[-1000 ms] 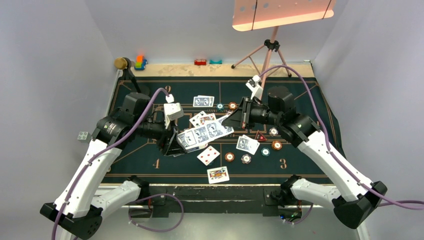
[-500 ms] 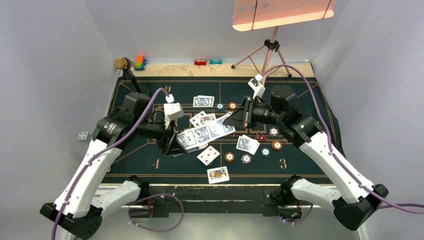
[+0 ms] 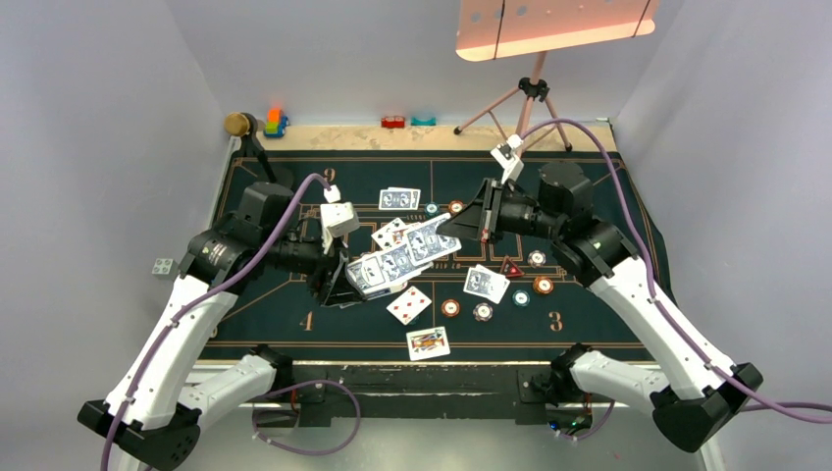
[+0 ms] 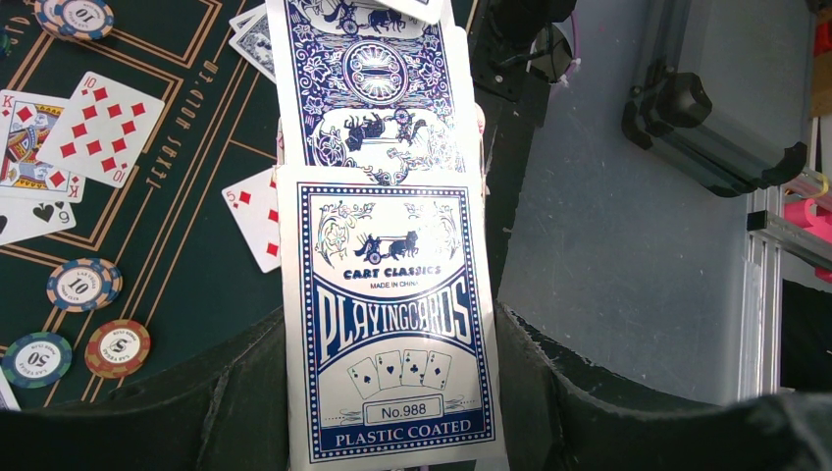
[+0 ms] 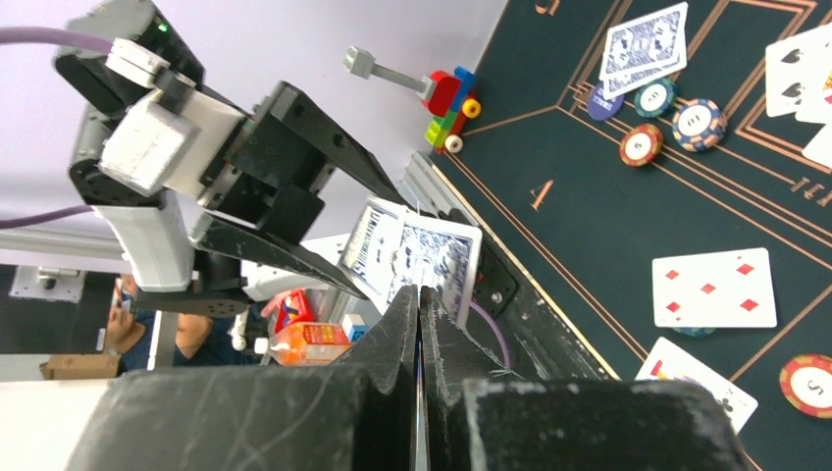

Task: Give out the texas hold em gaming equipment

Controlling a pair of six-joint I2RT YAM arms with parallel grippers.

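My left gripper point(image 3: 338, 280) is shut on a blue-and-white playing-card box point(image 3: 373, 272), held above the green mat point(image 3: 589, 324). In the left wrist view the box point(image 4: 392, 314) fills the gap between the jaws of the left gripper point(image 4: 392, 417), and a blue-backed card point(image 4: 378, 88) sticks out of its far end. My right gripper point(image 3: 453, 228) is shut on that card point(image 3: 429, 239). In the right wrist view the card point(image 5: 424, 257) runs edge-on into the right gripper point(image 5: 420, 299). Chips point(image 3: 450, 308), a red triangle marker point(image 3: 511, 268) and dealt cards point(image 3: 409, 305) lie on the mat.
Face-down cards lie at the mat's back point(image 3: 399, 199) and to the right of centre point(image 3: 486, 284). Toy blocks point(image 3: 276, 123) and a tripod point(image 3: 530, 98) stand beyond the far edge. A small white block point(image 3: 162, 266) sits off the mat's left side.
My right gripper has finished closing on the card and drawn back toward the far right, sliding the card further out of the box. The left arm has stayed still.
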